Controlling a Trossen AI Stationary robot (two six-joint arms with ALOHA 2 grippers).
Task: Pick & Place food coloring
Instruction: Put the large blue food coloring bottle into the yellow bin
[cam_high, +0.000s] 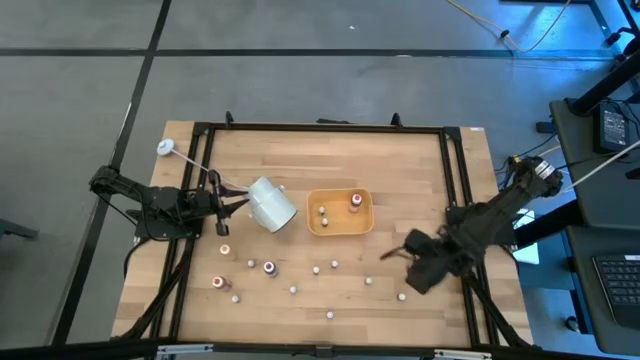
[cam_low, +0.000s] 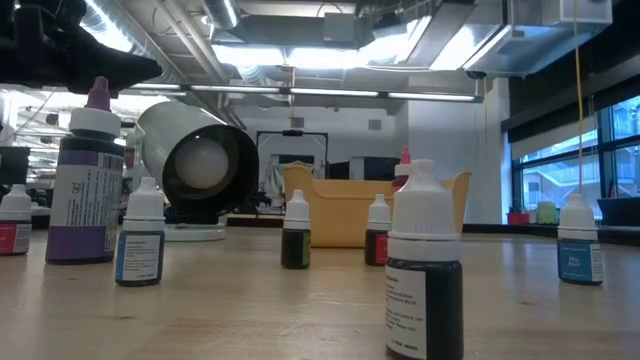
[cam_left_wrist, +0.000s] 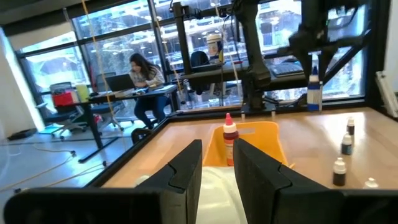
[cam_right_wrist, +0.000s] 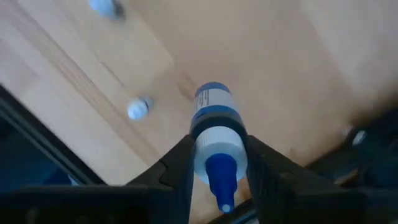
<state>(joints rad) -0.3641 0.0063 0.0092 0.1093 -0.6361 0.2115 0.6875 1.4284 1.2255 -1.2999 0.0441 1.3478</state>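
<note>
Right now the right gripper holds a blue-capped food coloring bottle, its two fingers pressed against the white collar on either side, cap pointing toward the camera, above the wooden table. Seen from above, that gripper sits at the right of the frame, lower than the orange tray, with the arm running off to the upper right.

At centre left of the overhead frame, the left gripper is partly open at the end of the white cup, which lies tilted just left of the tray. Its wrist camera shows the two dark fingers close together over the pale cup wall.

Three bottles stand inside the tray, one red-capped. More small bottles are scattered across the lower half of the table, among them a purple one at lower left and whitish ones lower right of centre
</note>
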